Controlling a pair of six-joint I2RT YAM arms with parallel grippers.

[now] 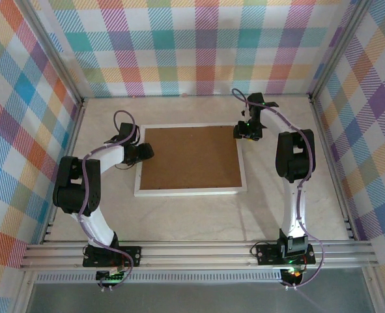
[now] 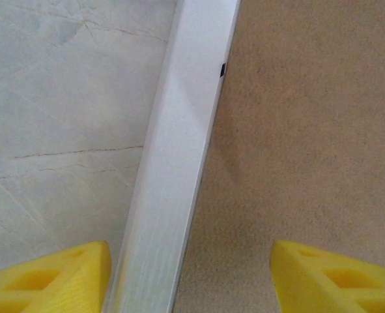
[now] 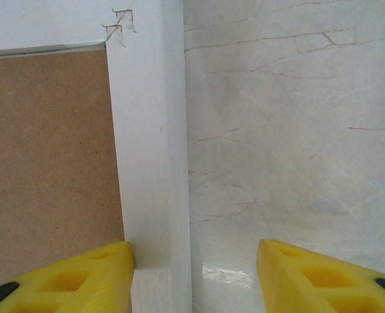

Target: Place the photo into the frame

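Both my grippers are hanging open, gripping nothing, over the frame (image 1: 192, 191), which is lying back-up on the table (image 1: 192, 218). My left gripper (image 2: 190, 261) is straddling its left rail and my right gripper (image 3: 195, 251) the right rail near the far corner. Bare table is flanking both rails. My right wrist is showing corner staples (image 3: 120, 27); my left, a dark tab (image 2: 222, 68).

frame (image 1: 191, 192): white, smooth, satin | backing board (image 1: 191, 158): brown, matt, fibrous | table (image 1: 199, 218): pale stone-look, smooth | left gripper's fingertips (image 2: 55, 280): yellow matt plastic | table-edge rails (image 1: 199, 251): bare metal
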